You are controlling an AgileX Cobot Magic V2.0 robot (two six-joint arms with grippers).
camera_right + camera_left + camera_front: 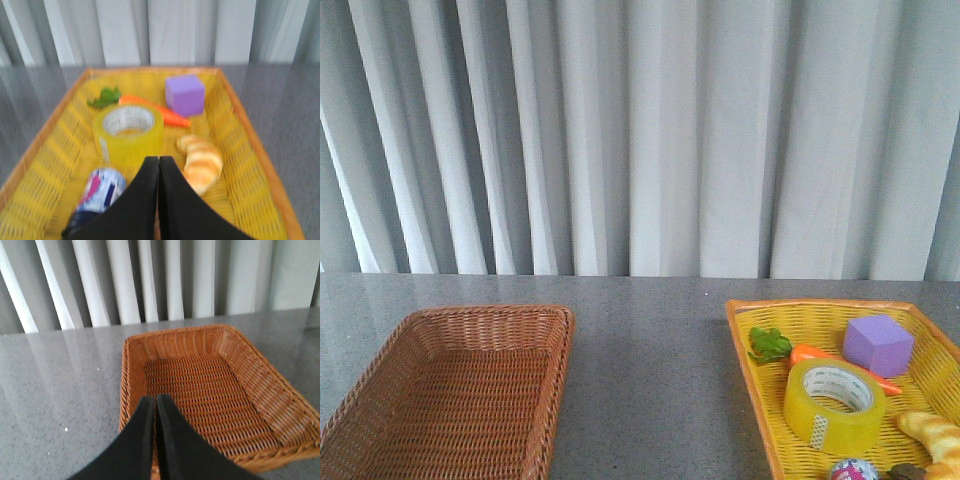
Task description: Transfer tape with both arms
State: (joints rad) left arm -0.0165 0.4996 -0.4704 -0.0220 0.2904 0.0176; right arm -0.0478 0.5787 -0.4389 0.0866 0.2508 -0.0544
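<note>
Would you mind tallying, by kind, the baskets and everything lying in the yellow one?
Baskets: 2, brown wicker basket and yellow basket
Tape roll: 1
Carrot: 1
Purple block: 1
Bread: 1
Can: 1
Unidentified dark item at the front view's edge: 1
Total: 8

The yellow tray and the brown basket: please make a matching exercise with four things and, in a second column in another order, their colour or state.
Things:
1. tape
2. cube
3. brown basket
4. left gripper

Colour or state:
A. purple
B. shut
C. holds nothing
D. translucent yellow

Pairs: 1-D, 2-A, 3-C, 4-B
</note>
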